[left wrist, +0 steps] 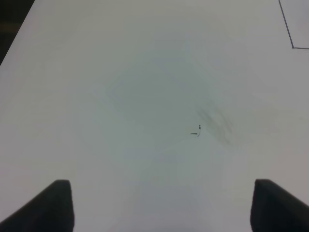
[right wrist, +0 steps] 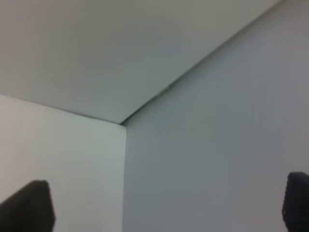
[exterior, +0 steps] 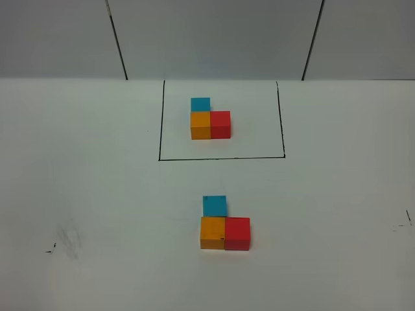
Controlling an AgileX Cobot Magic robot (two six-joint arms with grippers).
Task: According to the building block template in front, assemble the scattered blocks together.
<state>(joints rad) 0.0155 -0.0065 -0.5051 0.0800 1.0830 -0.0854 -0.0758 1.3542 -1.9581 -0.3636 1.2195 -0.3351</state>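
The building block template stands inside the black-lined square at the back: a blue cube behind an orange one, with a red one on the orange cube's right. Nearer the front, the scattered blocks sit joined in the same L: blue block, orange block, red block. Neither arm shows in the high view. My left gripper is open over bare white table, nothing between its fingertips. My right gripper is open too, its view facing white panels with nothing between the fingertips.
The black outline marks the template's square on the white table. Faint smudges and small black marks lie at the table's left and right. White wall panels with dark seams stand behind.
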